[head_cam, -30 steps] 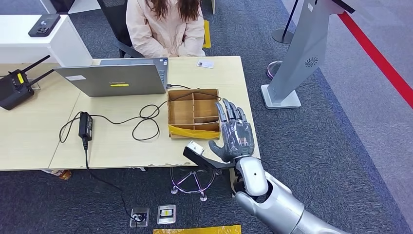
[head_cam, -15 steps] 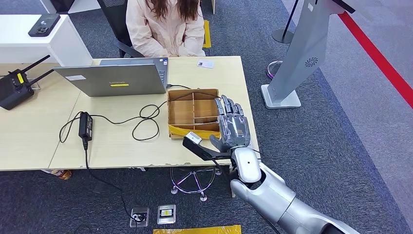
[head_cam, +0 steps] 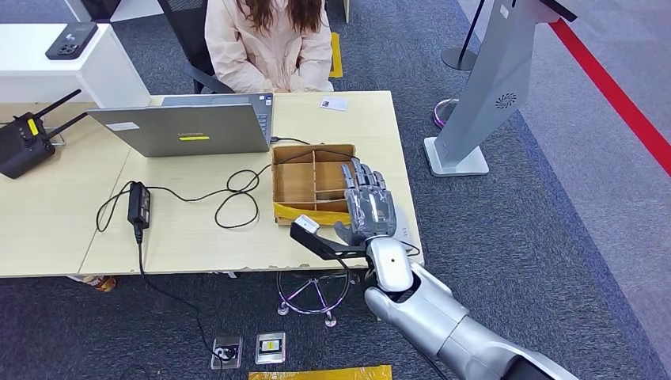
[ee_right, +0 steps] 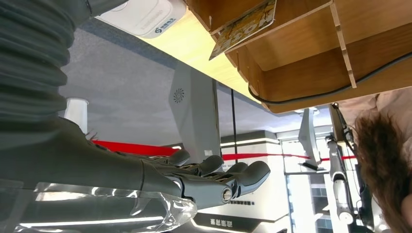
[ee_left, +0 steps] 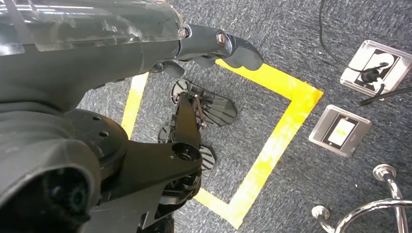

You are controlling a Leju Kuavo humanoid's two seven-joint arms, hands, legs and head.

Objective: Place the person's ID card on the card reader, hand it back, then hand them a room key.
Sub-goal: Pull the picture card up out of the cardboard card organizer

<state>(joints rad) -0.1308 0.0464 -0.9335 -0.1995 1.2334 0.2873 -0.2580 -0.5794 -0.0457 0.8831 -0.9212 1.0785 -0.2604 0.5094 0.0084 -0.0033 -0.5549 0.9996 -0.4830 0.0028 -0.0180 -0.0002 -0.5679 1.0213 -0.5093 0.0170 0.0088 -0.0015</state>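
Note:
A small white ID card point(head_cam: 333, 103) lies at the table's far edge, in front of the seated person point(head_cam: 269, 39). My right hand point(head_cam: 368, 207) hovers flat over the table's right front part, fingers spread, holding nothing, just right of the wooden divider box point(head_cam: 275, 186). A yellow card point(head_cam: 305, 212) lies in the box's near compartment and pokes over its edge in the right wrist view point(ee_right: 245, 26). The white card reader point(ee_right: 145, 17) sits on the table beside the box, mostly hidden under my hand in the head view. My left hand point(ee_left: 214, 46) hangs above the floor, holding nothing.
A laptop point(head_cam: 186, 127) stands open at the back with its cable looping to a black power adapter point(head_cam: 139, 202). A black router point(head_cam: 24, 138) sits far left. A grey kiosk stand point(head_cam: 490, 87) rises beyond the table's point(head_cam: 198, 229) right end.
My right hand has moved left and forward over the table edge, closer to the wooden box. The card and the person have not moved.

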